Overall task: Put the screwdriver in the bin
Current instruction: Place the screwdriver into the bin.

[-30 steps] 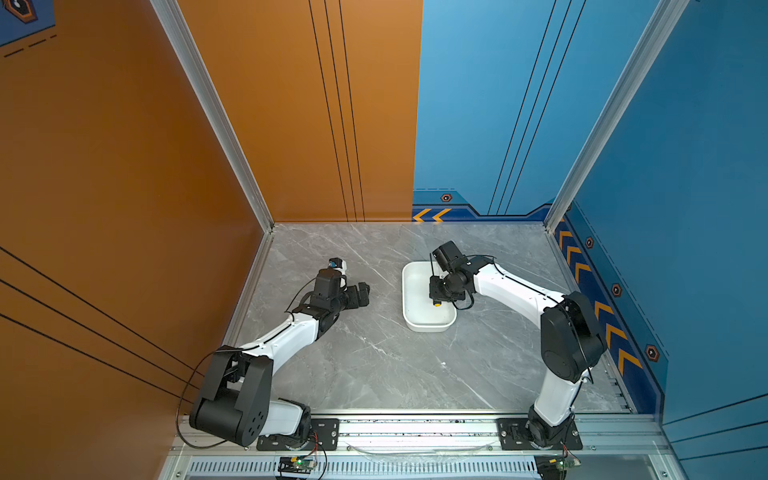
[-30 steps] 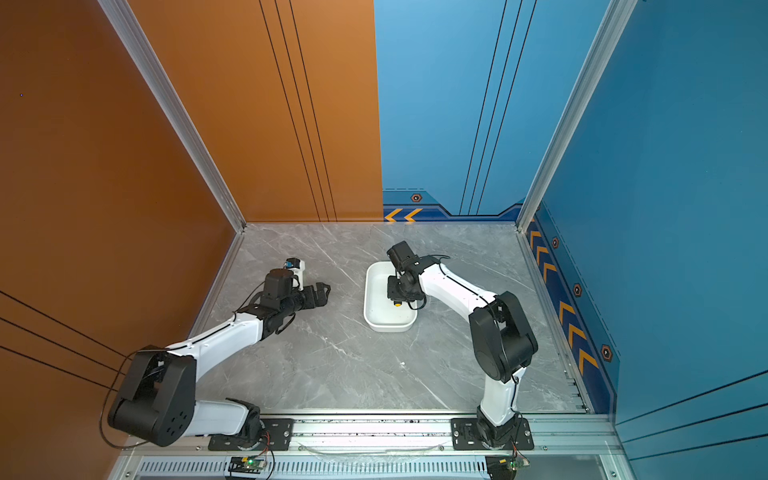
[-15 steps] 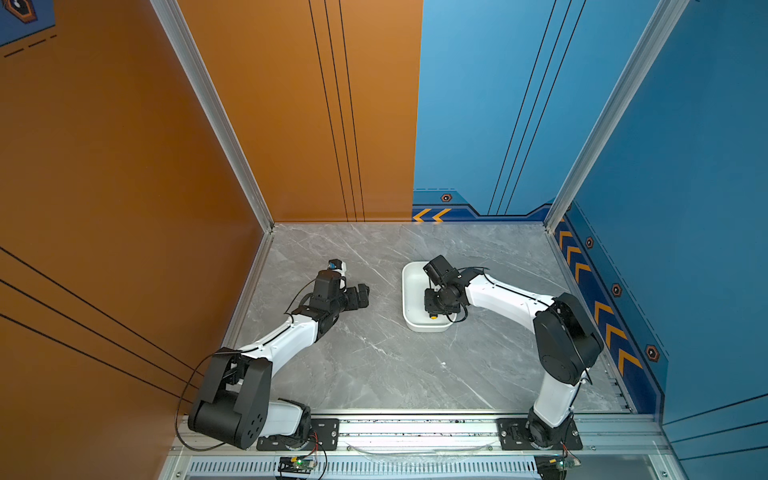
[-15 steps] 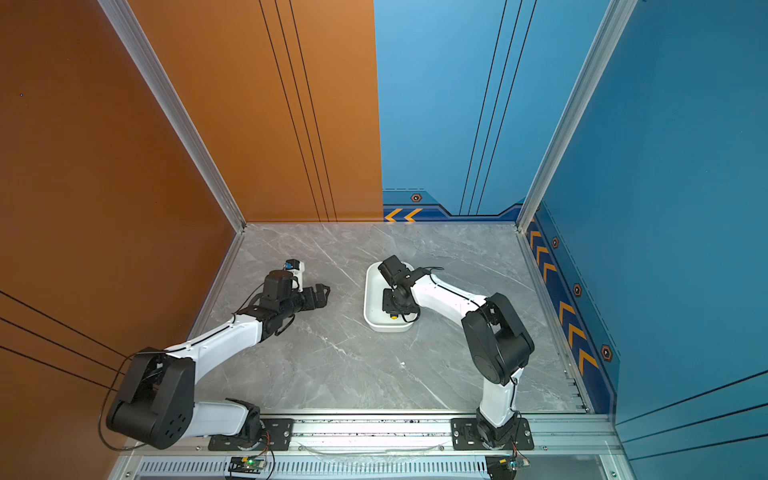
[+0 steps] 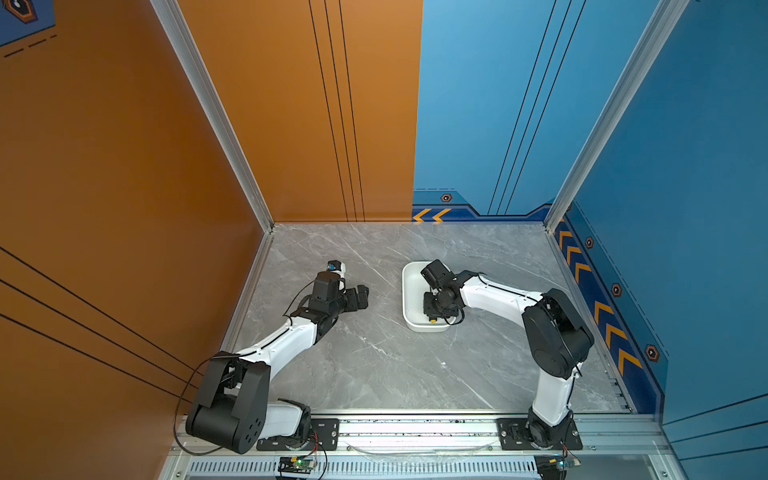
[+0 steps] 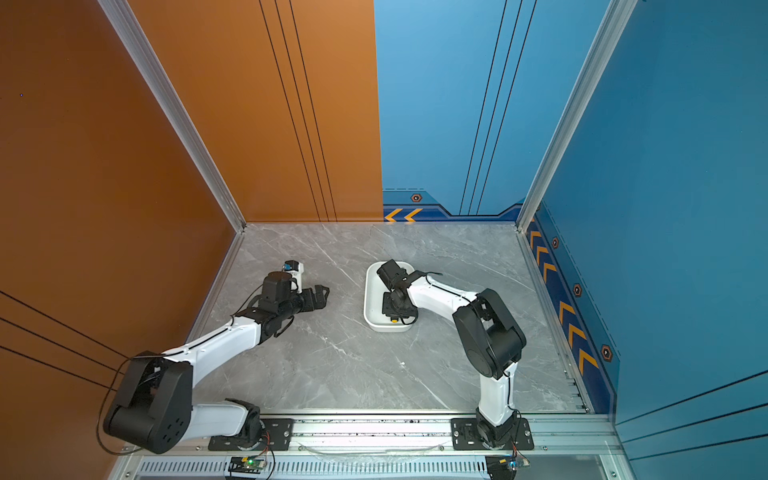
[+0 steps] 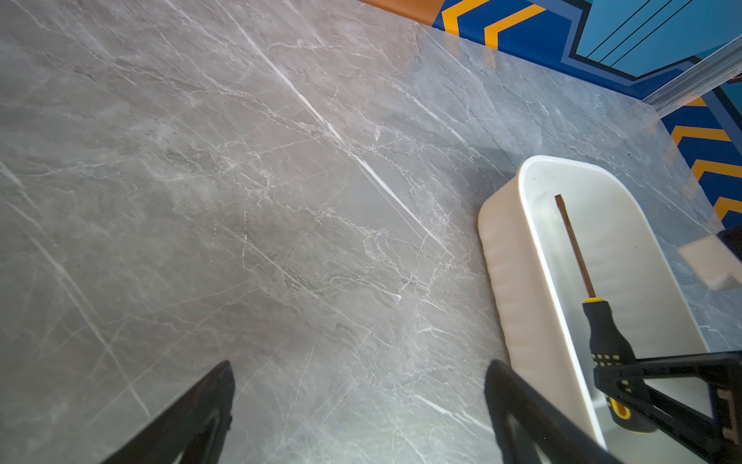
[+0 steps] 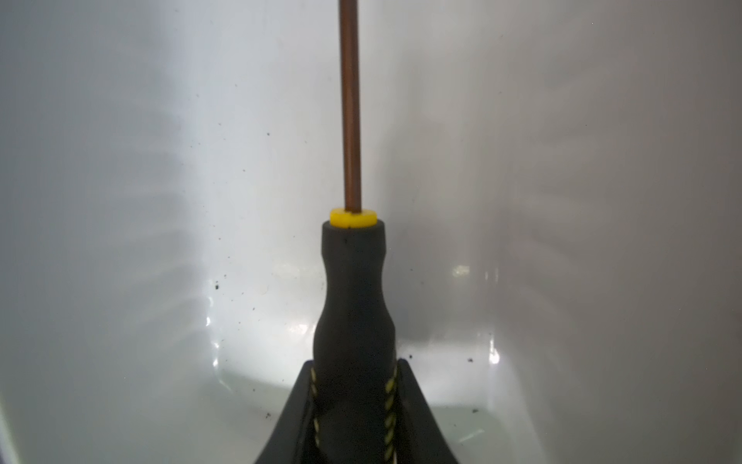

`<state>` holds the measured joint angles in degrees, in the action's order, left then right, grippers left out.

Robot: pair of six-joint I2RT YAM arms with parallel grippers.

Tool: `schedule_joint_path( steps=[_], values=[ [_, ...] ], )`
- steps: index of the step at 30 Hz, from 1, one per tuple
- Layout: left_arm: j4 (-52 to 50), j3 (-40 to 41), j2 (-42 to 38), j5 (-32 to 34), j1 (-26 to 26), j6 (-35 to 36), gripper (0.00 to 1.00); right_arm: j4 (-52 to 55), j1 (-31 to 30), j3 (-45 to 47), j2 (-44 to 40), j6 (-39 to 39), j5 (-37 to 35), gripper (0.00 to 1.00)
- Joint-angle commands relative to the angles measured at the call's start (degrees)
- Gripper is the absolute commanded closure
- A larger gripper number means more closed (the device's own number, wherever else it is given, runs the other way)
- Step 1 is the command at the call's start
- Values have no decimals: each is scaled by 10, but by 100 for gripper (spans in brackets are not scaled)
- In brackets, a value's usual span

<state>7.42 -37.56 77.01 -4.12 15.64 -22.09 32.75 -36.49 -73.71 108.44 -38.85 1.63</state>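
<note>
Screwdriver lies lengthwise inside bin, handle clamped between right gripper jaws, probably held low for gentle release; left gripper, jaws apart, idles well left.

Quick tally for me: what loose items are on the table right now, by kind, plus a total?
Slim black-handled screwdriver with yellow end cap: 1, inside the bin, gripped by the right hand
Shallow white plastic rectangular bin: 1
Total: 2
</note>
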Motion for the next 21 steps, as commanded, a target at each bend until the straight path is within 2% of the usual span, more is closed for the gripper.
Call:
schedule_joint_path(
  steps=[1, 4, 9, 11, 15, 21],
  values=[
    [-11, 6, -10, 6, -4, 7, 2, -6, -3, -12, 1, -9, -10, 97],
    [-13, 5, -9, 7, -5, 7, 2, -5, -2, -12, 3, -9, -10, 95],
    [-13, 4, -4, 8, -4, 7, 2, -5, -2, -14, 6, -7, -6, 70],
    [-13, 2, -1, 6, -5, 8, 2, -6, -2, -13, 7, -7, -6, 67],
    [-13, -1, 5, 4, -4, 7, 2, -4, -3, -14, 4, -3, -9, 55],
    [-11, -1, 4, 10, -4, 4, 2, -5, -9, -17, -24, 20, -24, 47]
  ],
)
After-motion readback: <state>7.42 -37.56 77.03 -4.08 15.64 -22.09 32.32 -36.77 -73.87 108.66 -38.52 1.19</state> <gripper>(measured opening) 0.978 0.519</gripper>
